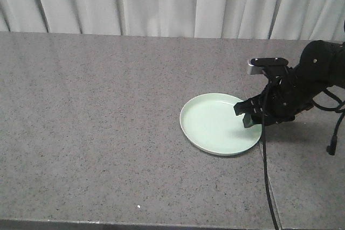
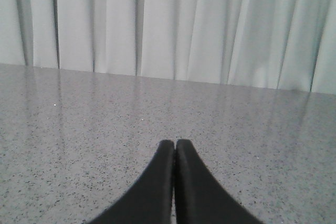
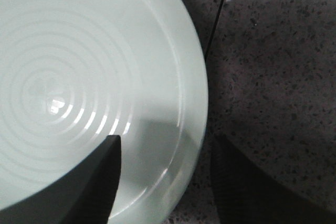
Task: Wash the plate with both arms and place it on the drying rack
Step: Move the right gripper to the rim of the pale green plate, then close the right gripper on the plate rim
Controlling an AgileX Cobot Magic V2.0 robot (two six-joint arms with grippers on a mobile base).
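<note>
The pale mint-green plate (image 1: 215, 125) lies flat on the speckled grey counter, right of centre. My right gripper (image 1: 245, 114) is open and straddles the plate's right rim. In the right wrist view one finger is over the plate (image 3: 79, 66) and the other is over the counter outside the rim, with the right gripper (image 3: 165, 142) holding nothing. In the left wrist view my left gripper (image 2: 175, 142) is shut on nothing, low over bare counter and facing the curtain. The left arm does not show in the front view. The drying rack is out of view.
A seam (image 1: 271, 187) in the counter runs toward the front edge just right of the plate. The right arm's black cable (image 1: 265, 160) trails down to that front edge. White curtains (image 1: 161, 4) hang behind the counter.
</note>
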